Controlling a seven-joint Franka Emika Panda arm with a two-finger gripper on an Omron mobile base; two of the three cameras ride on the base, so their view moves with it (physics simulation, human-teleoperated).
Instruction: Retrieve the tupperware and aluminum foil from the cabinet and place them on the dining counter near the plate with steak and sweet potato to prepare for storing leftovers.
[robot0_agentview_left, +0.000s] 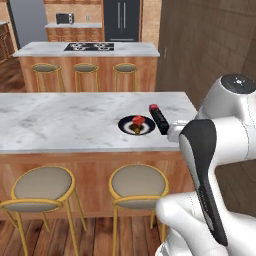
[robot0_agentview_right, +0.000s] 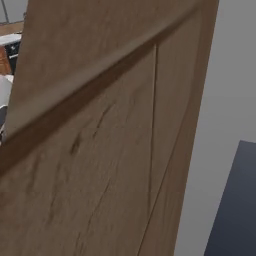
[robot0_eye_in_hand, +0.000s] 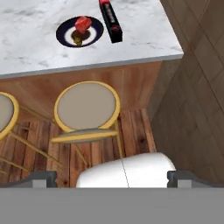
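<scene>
The aluminum foil (robot0_agentview_left: 159, 119) is being seen lying flat on the dining counter (robot0_agentview_left: 60, 122), just to the right of the plate (robot0_agentview_left: 136, 125), near the counter's right end. In the hand view the same black carton (robot0_eye_in_hand: 110, 20) is being shown close beside the dark plate (robot0_eye_in_hand: 80, 32), which is carrying a red piece of food and a small brownish piece; whether carton and plate are touching cannot be told.

The gripper (robot0_eye_in_hand: 113, 178) is being held well apart from the foil, out in front of the counter and above the wooden floor (robot0_eye_in_hand: 135, 127). One dark fingertip (robot0_eye_in_hand: 42, 178) is being shown at the lower left of the hand view and the other at the lower right; the fingers are being kept wide apart, with nothing between them. A round gold-framed stool (robot0_eye_in_hand: 86, 109) is standing between the fingers and the counter edge. In the right base view a brown wooden panel (robot0_agentview_right: 100, 140) is being seen at close range.
</scene>
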